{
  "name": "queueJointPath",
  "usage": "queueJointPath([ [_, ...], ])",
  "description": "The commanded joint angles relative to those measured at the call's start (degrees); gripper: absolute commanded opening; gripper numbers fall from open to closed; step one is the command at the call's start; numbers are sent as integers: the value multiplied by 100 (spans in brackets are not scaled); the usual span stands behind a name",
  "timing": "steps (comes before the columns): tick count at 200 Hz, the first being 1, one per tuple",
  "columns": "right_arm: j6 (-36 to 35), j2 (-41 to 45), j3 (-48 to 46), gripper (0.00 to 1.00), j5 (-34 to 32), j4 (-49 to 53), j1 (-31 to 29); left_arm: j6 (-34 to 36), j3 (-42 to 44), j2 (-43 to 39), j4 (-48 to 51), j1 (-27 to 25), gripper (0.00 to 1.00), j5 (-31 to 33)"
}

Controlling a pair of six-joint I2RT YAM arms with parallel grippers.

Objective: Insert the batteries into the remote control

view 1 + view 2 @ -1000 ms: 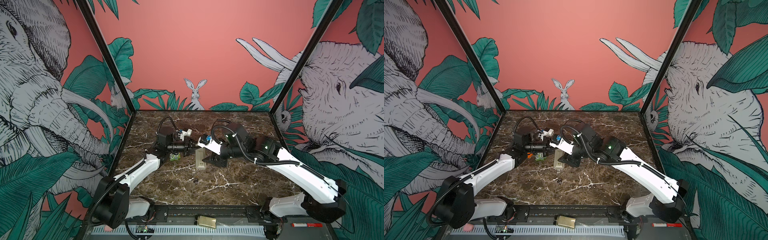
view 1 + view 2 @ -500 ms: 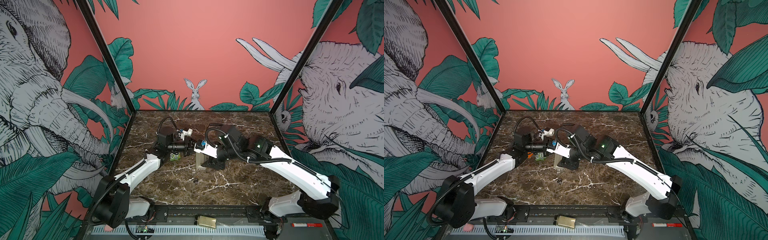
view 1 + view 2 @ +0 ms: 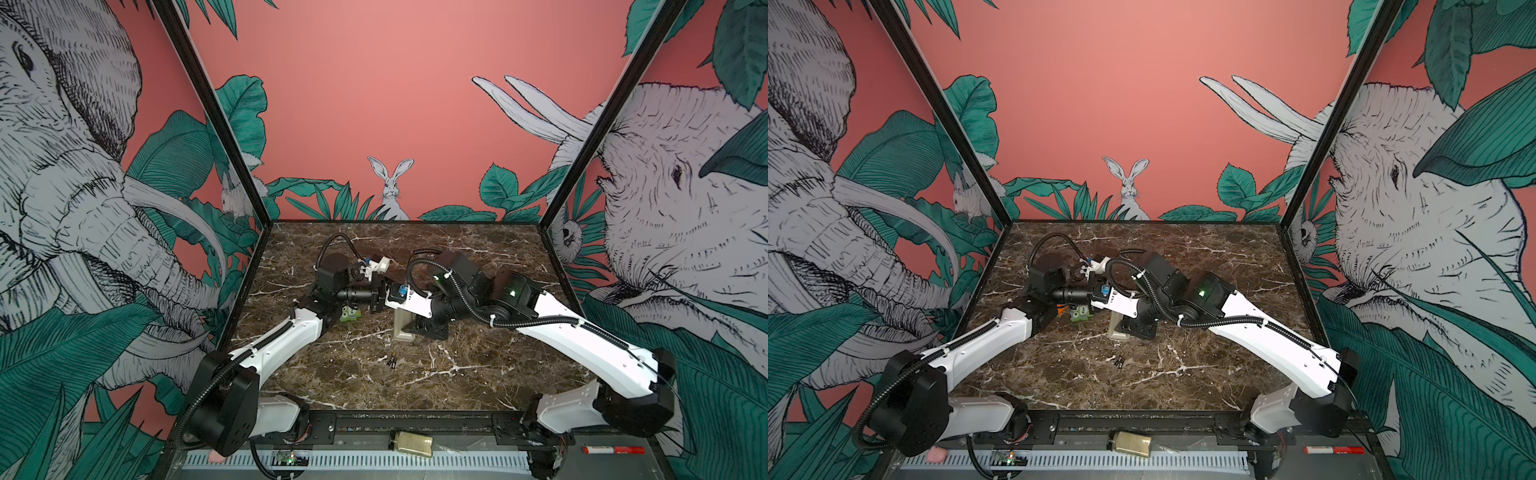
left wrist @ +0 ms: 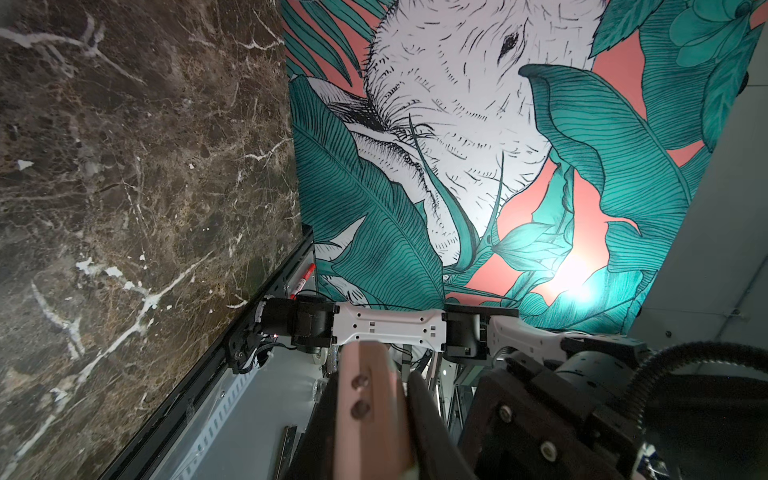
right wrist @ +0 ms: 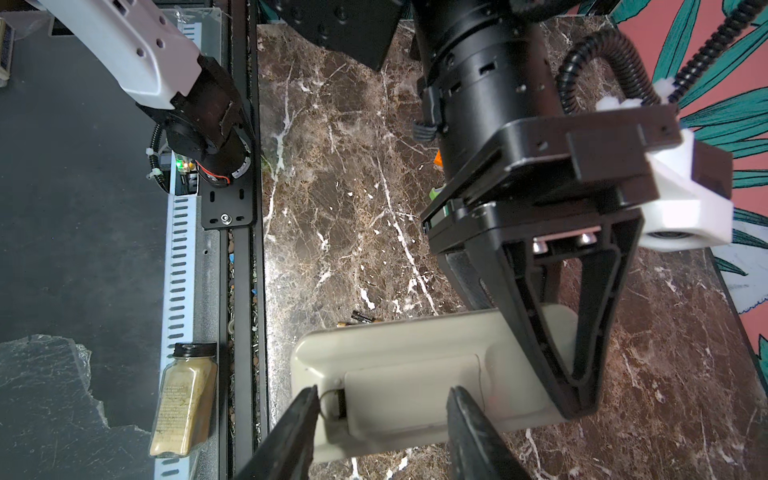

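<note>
The remote control [image 5: 415,361] is held back up above the marble, a beige slab also seen in both top views [image 3: 401,330] [image 3: 1115,330]. Its battery cover [image 5: 407,390] shows a narrow gap with a spring at one end. My right gripper [image 5: 382,419] [image 3: 430,328] hovers open just over it, one finger at each end of the cover. My left gripper [image 4: 405,374] [image 3: 377,293] is closed on the remote, holding it. Its fingers [image 5: 552,353] reach over the remote's far end. The batteries [image 5: 360,319] [image 3: 391,361] [image 3: 1120,360] lie together on the marble nearer the front.
A green owl-faced block [image 3: 349,313] [image 3: 1079,312] sits under the left arm's wrist. Beyond the table's front edge, on the rail tray, lie a spice jar [image 3: 411,439] [image 5: 185,399] and a red marker [image 3: 613,449]. The two grippers nearly touch mid-table.
My right arm has swung left and settled lower over the remote, its jaws a little narrower. The left arm, remote and batteries have not moved.
</note>
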State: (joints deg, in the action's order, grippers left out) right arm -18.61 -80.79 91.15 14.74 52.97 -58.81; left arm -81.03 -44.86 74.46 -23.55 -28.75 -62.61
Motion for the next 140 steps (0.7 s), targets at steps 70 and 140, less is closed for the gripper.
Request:
queueJointPath([
  [70, -334, -70, -74, 49, -111, 77, -109, -202, -121, -119, -434, -76, 0, -146],
  [140, -706, -121, -67, 54, -482, 306, -201, -246, -98, -142, -481, -87, 0, -177],
])
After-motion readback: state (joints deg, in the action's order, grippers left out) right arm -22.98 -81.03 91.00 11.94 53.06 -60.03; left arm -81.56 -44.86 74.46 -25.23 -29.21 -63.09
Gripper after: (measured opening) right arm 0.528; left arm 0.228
